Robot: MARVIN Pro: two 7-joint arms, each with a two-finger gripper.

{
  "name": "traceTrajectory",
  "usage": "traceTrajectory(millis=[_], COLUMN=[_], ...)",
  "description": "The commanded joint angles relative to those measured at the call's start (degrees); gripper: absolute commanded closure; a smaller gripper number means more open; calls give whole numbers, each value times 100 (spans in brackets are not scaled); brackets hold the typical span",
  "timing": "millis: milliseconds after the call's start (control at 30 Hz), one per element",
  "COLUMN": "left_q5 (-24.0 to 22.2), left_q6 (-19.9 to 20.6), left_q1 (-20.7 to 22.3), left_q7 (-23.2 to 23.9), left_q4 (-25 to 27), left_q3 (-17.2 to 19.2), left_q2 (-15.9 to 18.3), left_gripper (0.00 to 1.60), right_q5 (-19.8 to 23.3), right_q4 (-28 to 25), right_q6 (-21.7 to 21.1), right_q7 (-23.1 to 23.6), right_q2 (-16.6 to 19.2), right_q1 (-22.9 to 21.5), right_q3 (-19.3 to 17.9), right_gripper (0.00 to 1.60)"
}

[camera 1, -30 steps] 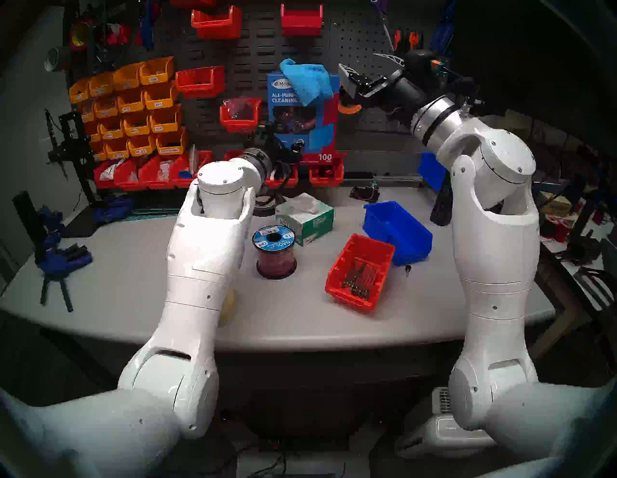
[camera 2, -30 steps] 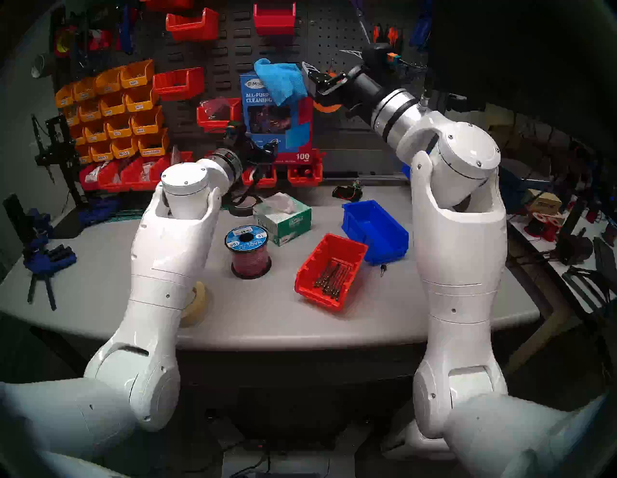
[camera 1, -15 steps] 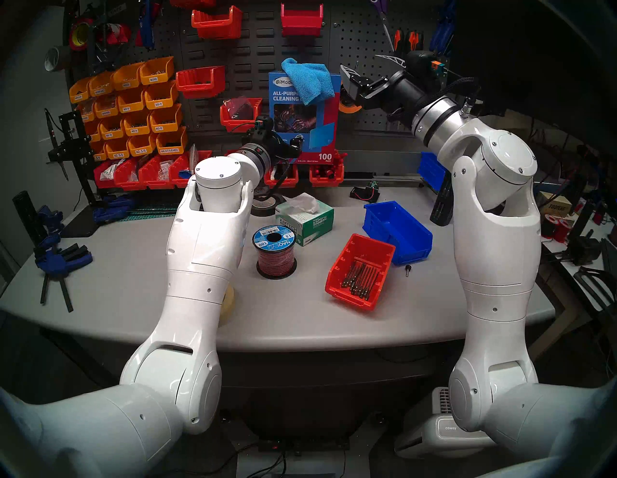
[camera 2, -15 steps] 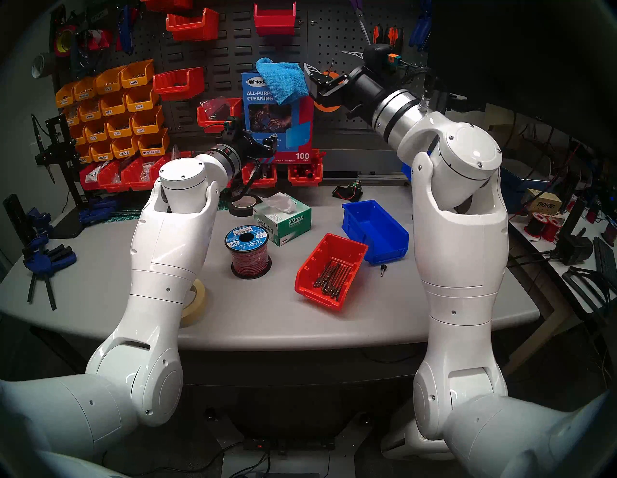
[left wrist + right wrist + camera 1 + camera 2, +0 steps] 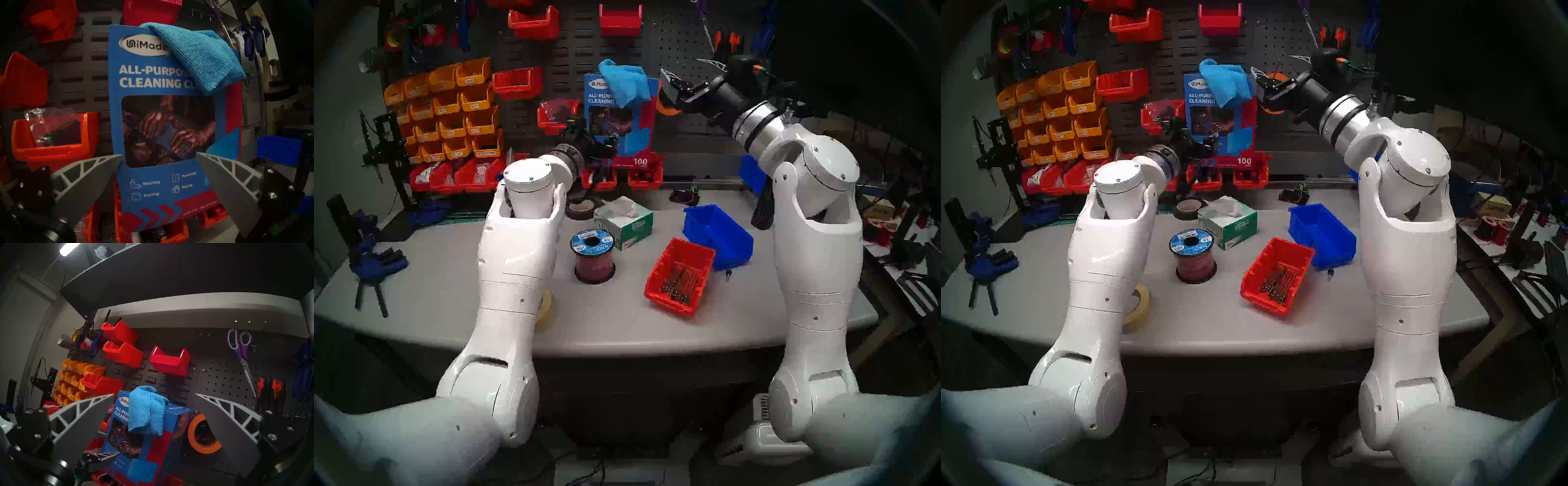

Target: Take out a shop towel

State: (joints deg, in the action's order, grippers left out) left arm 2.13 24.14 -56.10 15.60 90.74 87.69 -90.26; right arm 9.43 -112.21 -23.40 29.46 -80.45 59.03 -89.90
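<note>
Towel status for you: the shop towel [image 5: 626, 83] is draped over the top of the tall blue cleaning-cloth box [image 5: 619, 135], hanging down over the front near its upper right corner. That box stands upright on the red bins at the back of the bench, right against the pegboard [image 5: 687, 44].

Your left gripper [image 5: 158, 154] sits low in front of the box, both fingers spread wide with nothing between them but the box's printed front showing in the gap; I can't tell if the tips touch the cardboard. Your right gripper [image 5: 154, 396] is up by the box's top right corner, jaws also wide apart and empty, with the towel showing in the gap from the wrist view. From the head camera it looks just beside the cloth, not on it.

On the table [image 5: 449, 288] you've got a wire spool [image 5: 594, 256], a green tissue box [image 5: 624, 220], a red bin [image 5: 680, 275] holding metal bits and an empty blue bin [image 5: 717, 234].
</note>
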Motion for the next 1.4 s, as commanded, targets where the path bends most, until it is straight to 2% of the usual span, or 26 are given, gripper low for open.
traceTrajectory(millis=[0, 167, 467, 1000, 1367], left_q5=[-62, -100, -222, -93, -12], left_q6=[-29, 219, 416, 182, 76], left_q1=[-32, -188, 73, 236, 179], left_q7=[9, 54, 287, 264, 51], left_q4=[650, 987, 750, 233, 221], left_q3=[276, 311, 193, -203, -128], left_q2=[169, 198, 186, 103, 73], left_gripper=[0, 0, 0, 0, 0], right_q5=[19, 27, 29, 9, 13], right_q4=[-105, 1, -16, -279, -249], right_q6=[14, 53, 108, 6, 16], right_q7=[-11, 10, -4, -41, -75], right_q2=[-26, -60, -70, 8, 31], right_q1=[-131, -194, -153, 129, 172], right_q3=[-20, 15, -25, -239, -297], right_gripper=[0, 0, 0, 0, 0])
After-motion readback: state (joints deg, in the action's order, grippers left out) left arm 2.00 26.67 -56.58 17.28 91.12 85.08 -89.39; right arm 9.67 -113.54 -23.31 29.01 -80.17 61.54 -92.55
